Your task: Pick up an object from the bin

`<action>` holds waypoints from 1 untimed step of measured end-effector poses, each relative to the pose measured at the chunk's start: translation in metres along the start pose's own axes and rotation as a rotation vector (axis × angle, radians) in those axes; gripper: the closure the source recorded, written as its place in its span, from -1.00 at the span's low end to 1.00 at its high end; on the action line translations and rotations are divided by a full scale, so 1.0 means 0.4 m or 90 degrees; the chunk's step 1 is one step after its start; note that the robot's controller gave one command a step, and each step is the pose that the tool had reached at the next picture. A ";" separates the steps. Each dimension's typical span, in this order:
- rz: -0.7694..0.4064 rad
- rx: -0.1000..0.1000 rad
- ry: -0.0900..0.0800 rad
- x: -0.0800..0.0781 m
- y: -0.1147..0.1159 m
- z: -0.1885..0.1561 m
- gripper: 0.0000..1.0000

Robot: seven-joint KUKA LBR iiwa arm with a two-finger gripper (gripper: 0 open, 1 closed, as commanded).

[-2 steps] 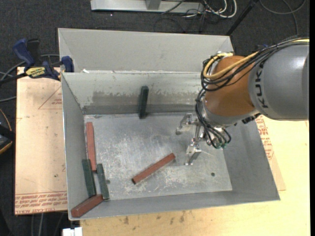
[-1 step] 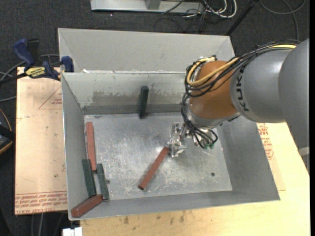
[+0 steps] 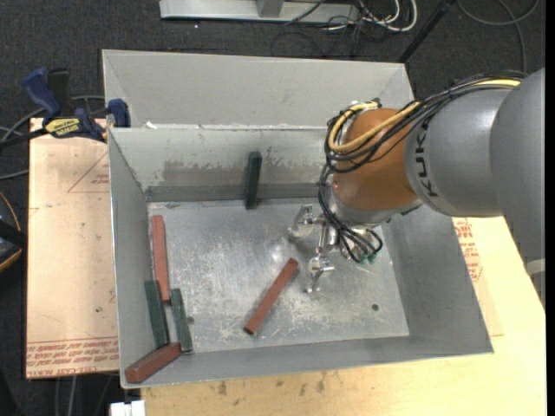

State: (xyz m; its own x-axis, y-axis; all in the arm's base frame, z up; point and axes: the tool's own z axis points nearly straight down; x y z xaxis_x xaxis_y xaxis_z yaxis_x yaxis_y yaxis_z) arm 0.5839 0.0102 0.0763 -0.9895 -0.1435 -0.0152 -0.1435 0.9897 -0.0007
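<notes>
My gripper hangs low over the bin floor right of centre, below the orange wrist cover. Its metal fingers stand apart with nothing between them. A reddish-brown flat bar lies diagonally on the floor just left of and below the fingertips, its upper end close to them. A dark green bar leans upright against the back wall, well away to the upper left.
Along the left wall lie a long reddish bar, two dark green bars and another reddish bar in the front left corner. The arm and its cables cover the bin's right back part.
</notes>
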 end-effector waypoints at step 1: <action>0.000 0.000 0.000 0.000 0.000 0.000 -1.00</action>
State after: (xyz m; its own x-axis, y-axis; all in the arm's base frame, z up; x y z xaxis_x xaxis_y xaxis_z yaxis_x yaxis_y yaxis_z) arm 0.5839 0.0102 0.0764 -0.9895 -0.1434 -0.0152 -0.1434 0.9897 -0.0006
